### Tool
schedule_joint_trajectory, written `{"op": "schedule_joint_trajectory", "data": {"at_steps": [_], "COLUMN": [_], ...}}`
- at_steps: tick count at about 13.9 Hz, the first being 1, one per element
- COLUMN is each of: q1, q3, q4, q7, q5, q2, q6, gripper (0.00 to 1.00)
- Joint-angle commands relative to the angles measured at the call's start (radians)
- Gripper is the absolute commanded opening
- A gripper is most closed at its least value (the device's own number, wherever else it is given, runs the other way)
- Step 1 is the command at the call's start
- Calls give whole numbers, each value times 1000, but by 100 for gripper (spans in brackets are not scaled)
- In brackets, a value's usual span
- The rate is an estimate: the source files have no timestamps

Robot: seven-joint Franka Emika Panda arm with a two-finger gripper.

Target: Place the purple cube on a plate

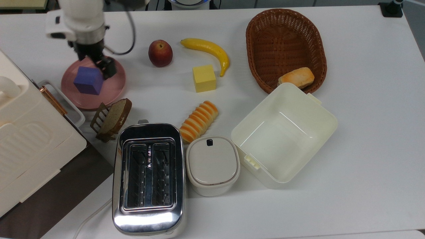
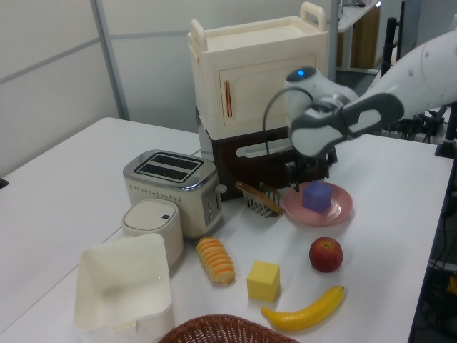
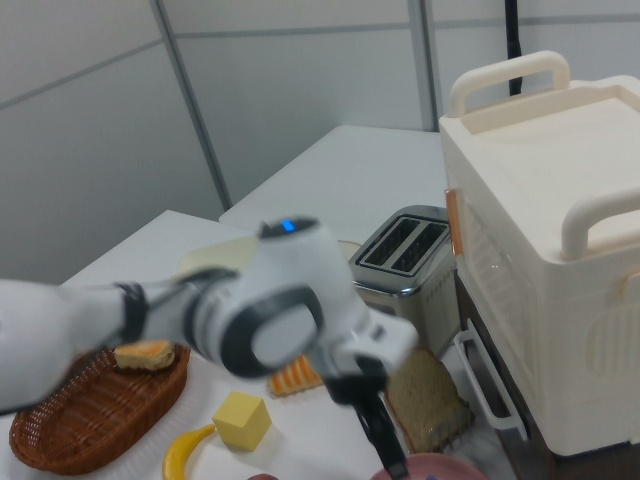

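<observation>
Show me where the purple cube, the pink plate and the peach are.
Purple cube [image 1: 88,80], top view, on its top face.
Pink plate [image 1: 116,83], top view, on the bare part to the right of the cube.
Peach [image 1: 160,53], top view, on the middle of its red skin.

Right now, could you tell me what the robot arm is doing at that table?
The white robot arm has its end effector over the round dusty-pink plate, open and holding nothing. The matte blue-violet cube sits on that plate, free of the fingers, which stand just to the cube's right in the top view. So the cube is in place. The yellow cube, the red peach and the yellow banana lie on the white table, apart from the plate.
</observation>
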State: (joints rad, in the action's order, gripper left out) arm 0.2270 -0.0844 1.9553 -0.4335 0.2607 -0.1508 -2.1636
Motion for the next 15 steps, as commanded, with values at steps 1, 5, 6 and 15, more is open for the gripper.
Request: {"op": "schedule_joint_trajectory", "data": {"at_steps": [1,5,6,15], "q1": [-14,-138,-168,-230], "q3": [160,169,138,-5], "q4": [-164,-346,-367,-372], "q7": [111,146,189,418], "q5": [0,-147,-155,-279], "q2": [109,119,129,129], "q6": [371,559,608,625], "gripper": [100,100,100,100]}}
